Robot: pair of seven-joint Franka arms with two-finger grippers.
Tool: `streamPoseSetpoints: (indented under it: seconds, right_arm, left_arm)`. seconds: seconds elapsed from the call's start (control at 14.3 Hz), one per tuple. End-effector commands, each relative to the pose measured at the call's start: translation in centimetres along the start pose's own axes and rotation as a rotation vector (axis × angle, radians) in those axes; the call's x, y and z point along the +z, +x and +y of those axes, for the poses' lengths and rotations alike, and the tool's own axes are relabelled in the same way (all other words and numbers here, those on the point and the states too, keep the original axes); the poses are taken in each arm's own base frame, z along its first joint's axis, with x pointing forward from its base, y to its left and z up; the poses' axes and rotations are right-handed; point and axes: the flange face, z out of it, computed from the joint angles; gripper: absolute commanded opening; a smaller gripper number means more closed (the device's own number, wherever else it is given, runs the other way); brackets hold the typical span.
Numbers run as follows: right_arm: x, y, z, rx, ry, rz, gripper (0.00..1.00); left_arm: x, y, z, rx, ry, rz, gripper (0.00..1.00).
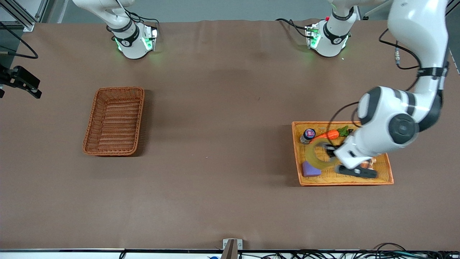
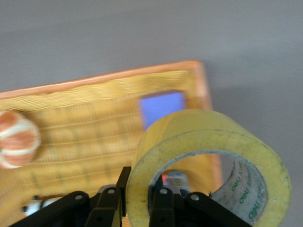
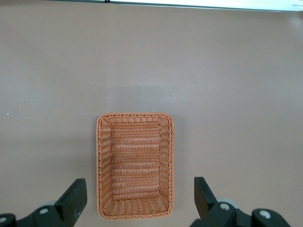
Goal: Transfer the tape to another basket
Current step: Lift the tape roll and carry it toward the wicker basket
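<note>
One light, stiff translucent yellowish tape roll (image 2: 208, 161) I pinch through its wall with my left end effector (image 2: 137, 198); right end effector (image 3: 137, 198) waits spread.

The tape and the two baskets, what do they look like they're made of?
Tape, shut in the left claw: glossy translucent yellowish plastic film, seemingly on a grey card core. Reddish-brown basket: woven wicker or rattan-like strands, visibly ribbed. Yellow-orange tray basket: similar flatter weave, possibly plastic.

My table (image 1: 222, 162) has a plain, smooth brown top. Two baskets lie directly on it, well apart: the reddish-brown wicker basket (image 1: 114, 121) toward my right arm's end, the yellow-orange tray basket (image 1: 381, 179) toward my left arm's end.
</note>
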Motion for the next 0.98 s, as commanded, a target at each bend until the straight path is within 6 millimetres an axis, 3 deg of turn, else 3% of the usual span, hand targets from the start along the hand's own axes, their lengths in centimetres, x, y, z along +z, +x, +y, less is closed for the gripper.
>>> streamPoseSetpoints:
  seconds: [0.0, 0.21, 0.35, 0.42, 0.7, 0.84, 0.91]
  right_arm:
    - [-0.5, 0.2, -0.5, 0.001, 0.018, 0.011, 1.00]
    - [-0.4, 0.2, -0.1, 0.010, 0.035, 0.009, 1.00]
    - [-0.4, 0.2, -0.1, 0.012, 0.044, 0.009, 1.00]
    - [-0.4, 0.2, -0.2, 0.010, 0.044, 0.009, 1.00]
    - [-0.2, 0.2, 0.3, 0.021, 0.044, 0.006, 1.00]
    - [-0.2, 0.3, 0.6, 0.027, 0.043, 0.007, 1.00]
    - [-0.3, 0.3, 0.9, 0.033, 0.049, 0.008, 1.00]
  left_arm:
    - [0.7, -0.4, 9.4, 0.080, 0.011, -0.037, 0.00]
    - [5.1, -2.6, 21.7, 0.125, 0.025, -0.126, 0.00]
    - [8.7, -3.0, 28.5, 0.129, 0.019, -0.136, 0.00]
    - [10.3, -3.1, 30.9, 0.153, 0.009, -0.135, 0.00]
    - [14.4, -4.1, 36.6, 0.225, -0.038, -0.077, 0.05]
    - [16.9, -2.6, 37.8, 0.219, -0.084, -0.018, 0.04]
    - [17.7, -3.0, 39.3, 0.234, -0.093, -0.012, 0.05]
